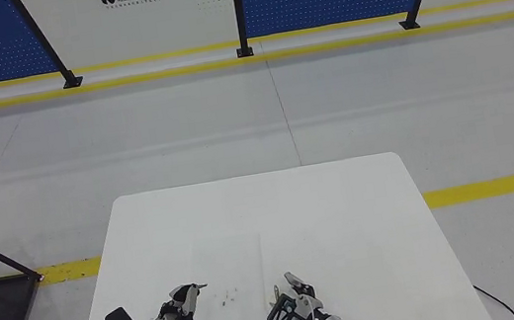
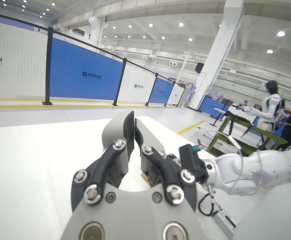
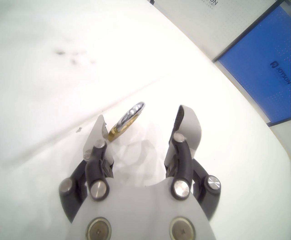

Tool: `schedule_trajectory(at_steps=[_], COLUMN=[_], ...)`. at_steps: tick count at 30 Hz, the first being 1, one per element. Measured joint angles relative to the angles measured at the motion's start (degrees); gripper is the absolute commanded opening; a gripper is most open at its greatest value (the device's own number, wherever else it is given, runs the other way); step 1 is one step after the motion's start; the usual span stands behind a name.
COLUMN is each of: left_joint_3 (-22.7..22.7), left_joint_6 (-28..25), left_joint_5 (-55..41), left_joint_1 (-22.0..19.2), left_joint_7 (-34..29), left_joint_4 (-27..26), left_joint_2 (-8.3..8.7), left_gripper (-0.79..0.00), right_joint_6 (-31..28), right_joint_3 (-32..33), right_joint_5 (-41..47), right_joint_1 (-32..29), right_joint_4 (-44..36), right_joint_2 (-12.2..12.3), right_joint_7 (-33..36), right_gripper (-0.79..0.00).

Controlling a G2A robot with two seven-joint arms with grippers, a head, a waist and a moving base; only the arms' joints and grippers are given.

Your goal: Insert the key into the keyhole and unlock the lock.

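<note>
Right pincer [image 3: 141, 116]: fingers apart, low over tabletop [image 3: 216, 95] | lock [image 3: 124, 123]: brass body touching or just beside one finger [image 3: 97, 134], off-centre in the gap; long axis roughly along the fingers, shackle end away from the wrist | right arm nearer | left pincer [image 2: 134, 121]: pressed together, cannot tell whether on the key | sheet [image 3: 68, 91] edge runs just beyond the lock.

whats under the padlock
The padlock sits on the white table, nothing else visible beneath it. One finger of the open right gripper covers part of its brass body, so the keyhole is hidden.
</note>
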Motion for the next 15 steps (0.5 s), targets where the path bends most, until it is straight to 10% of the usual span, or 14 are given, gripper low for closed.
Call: schedule_trajectory(at_steps=[4, 15], left_joint_3=[0.0, 0.0], left_joint_6=[0.0, 0.0], left_joint_5=[0.0, 0.0], left_joint_1=[0.0, 0.0], left_joint_7=[0.0, 0.0], left_joint_4=[0.0, 0.0], left_joint_2=[0.0, 0.0], left_gripper=[-0.785, -0.785], right_joint_6=[-0.5, -1.81], right_joint_3=[0.36, -0.42], right_joint_5=[0.11, 2.67], right_joint_1=[-0.54, 0.55], right_joint_4=[-0.32, 1.45], right_joint_2=[0.19, -0.29], right_joint_7=[-0.66, -2.51], right_gripper=[-0.397, -0.413])
